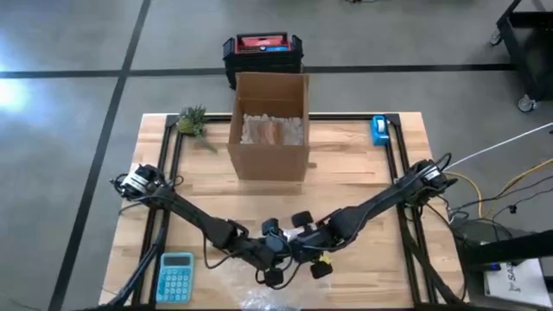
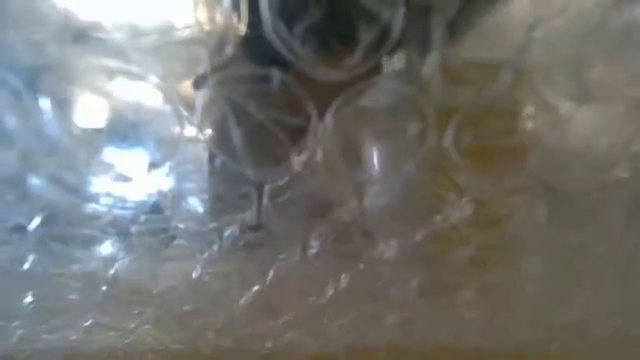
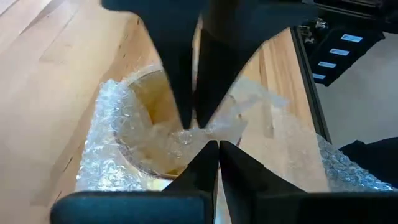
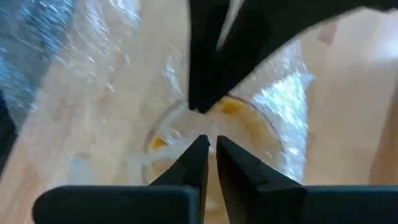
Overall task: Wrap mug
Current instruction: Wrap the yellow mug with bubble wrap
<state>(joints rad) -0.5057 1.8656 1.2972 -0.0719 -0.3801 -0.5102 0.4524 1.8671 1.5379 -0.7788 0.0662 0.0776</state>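
The mug (image 3: 148, 109), pale with a yellow inside, lies on the wooden table near its front edge, swathed in clear bubble wrap (image 3: 106, 149). My left gripper (image 3: 218, 147) and my right gripper (image 4: 211, 143) meet tip to tip over the mug's mouth, both shut on wrap. In the high view the left gripper (image 1: 281, 252) and right gripper (image 1: 304, 249) hide the mug; loose wrap (image 1: 268, 299) spills toward the near edge. Bubble wrap (image 2: 320, 250) fills the low view. My left gripper pinches a bunch of bubble wrap (image 3: 186, 135) at the mug's mouth between its fingertips. The fingers come slanting down from the table's left. The wrapped mug rests on the table. My right gripper pinches bubble wrap (image 4: 186, 127) at the mug's rim between its fingertips, slanting down from the table's right, opposite the left gripper. How many layers it has cannot be told.
An open cardboard box (image 1: 269, 125) with packing inside stands at the table's far middle. A blue calculator (image 1: 175, 276) lies near left, a toy pineapple (image 1: 192, 121) far left, a blue tape dispenser (image 1: 379, 130) far right. A black-and-red case (image 1: 262, 52) sits beyond the table.
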